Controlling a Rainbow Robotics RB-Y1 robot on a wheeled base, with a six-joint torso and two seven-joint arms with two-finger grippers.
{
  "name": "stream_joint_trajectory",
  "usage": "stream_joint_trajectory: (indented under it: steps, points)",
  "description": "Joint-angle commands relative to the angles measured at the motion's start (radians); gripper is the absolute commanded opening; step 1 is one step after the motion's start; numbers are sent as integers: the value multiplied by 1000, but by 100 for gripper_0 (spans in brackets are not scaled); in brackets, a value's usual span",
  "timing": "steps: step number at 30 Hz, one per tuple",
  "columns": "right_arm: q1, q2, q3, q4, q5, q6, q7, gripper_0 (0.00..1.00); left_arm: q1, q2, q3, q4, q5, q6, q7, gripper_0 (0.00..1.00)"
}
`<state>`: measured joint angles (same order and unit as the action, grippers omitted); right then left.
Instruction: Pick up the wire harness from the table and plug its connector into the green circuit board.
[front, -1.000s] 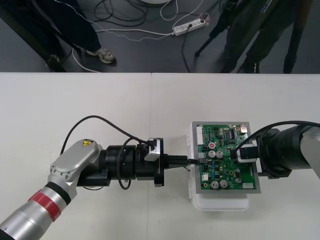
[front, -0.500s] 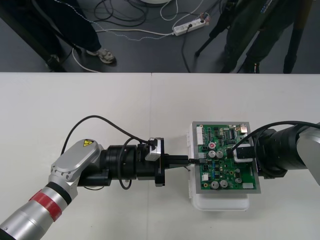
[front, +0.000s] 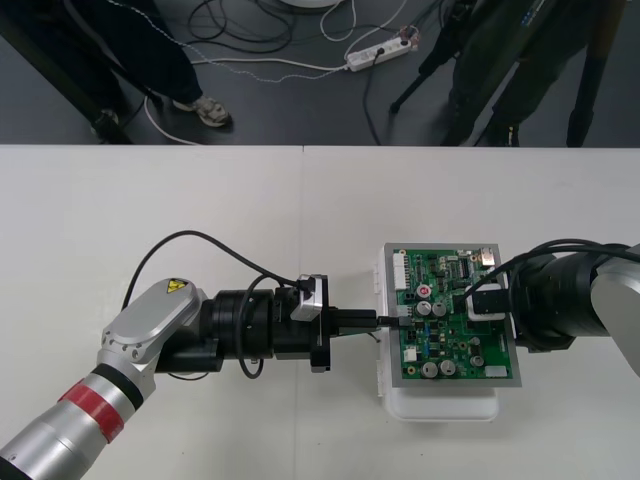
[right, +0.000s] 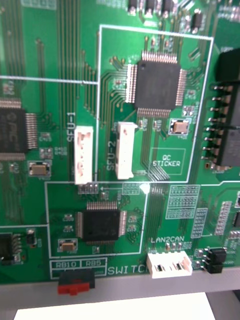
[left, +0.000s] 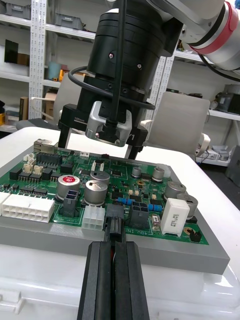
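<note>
Left wrist view: small black plug of the wire harness is sitting pinched between the narrowed fingers of the left tool. Its nose is meeting a dark header at the left edge of the green circuit board; whether it is seating fully, cannot tell. Wires are not making themselves out past the fingers.

Judging: harness is looking light and limp, with a stiff plug body and fragile pins. Best hold is lying on the plug's flat sides, never the wires, pushing straight in.

Board is resting on a white base on the desk. Right tool is hovering over the board's right side; its fingers are open.
</note>
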<state>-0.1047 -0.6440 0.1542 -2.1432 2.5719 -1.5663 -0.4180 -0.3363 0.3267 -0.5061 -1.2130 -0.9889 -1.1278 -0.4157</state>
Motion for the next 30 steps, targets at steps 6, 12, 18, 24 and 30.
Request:
stream_joint_trajectory:
  steps: [6, 12, 18, 24, 30]
  points:
    - [40, 14, 13, -35, 8, -5, -5, 100, -38, -32, -28, -8, -8, 31, -38, 0]
    - [54, 14, 13, -35, 2, -5, -31, 100, -39, -34, -34, -8, -1, 33, -38, 0]
    - [54, 17, 13, -35, -13, -5, -108, 100, -38, -34, -32, -7, 1, 34, -40, 0]
    - [54, 23, 13, -47, -21, -5, -105, 100, -38, -34, -32, -8, 9, 45, -45, 0]
    - [54, 30, 13, -52, -27, -5, -99, 100, -38, -40, -32, -7, 16, 45, -49, 0]
